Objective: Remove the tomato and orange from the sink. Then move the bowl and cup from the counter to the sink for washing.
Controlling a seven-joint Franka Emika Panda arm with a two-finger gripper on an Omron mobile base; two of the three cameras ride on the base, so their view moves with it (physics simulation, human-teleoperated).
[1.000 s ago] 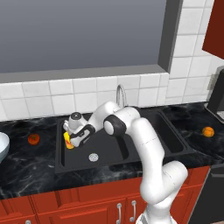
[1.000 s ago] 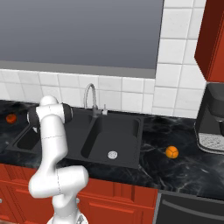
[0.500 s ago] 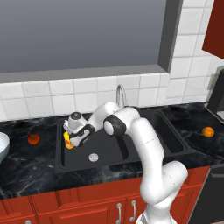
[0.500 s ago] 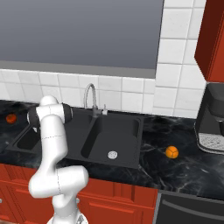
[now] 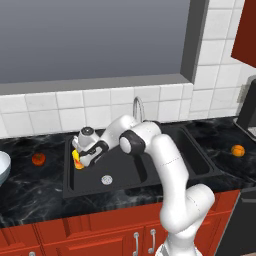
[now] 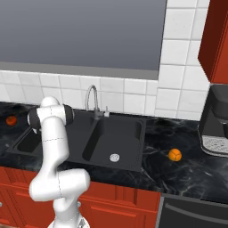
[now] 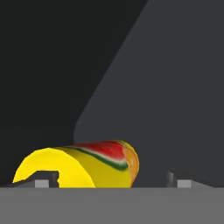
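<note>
Yellow cup (image 7: 83, 164) down in the left basin of the sink (image 5: 150, 170) for washing, between the spread-wide fingers of the tool (image 5: 80, 159) but not gripped, tomato (image 5: 38, 159) and orange (image 5: 238, 150) out on the worktop (image 5: 30, 192).

My arm (image 5: 165, 165): glossy white rounded segments, joined by dark grey round joints, thickening toward a bulky white base column. Two dark disc caps show on the upper joint (image 6: 50, 116). My hand (image 5: 90, 146): white housing with black trim. My finger tips (image 7: 46, 179): small, dark, squared, with grey faces.
</note>
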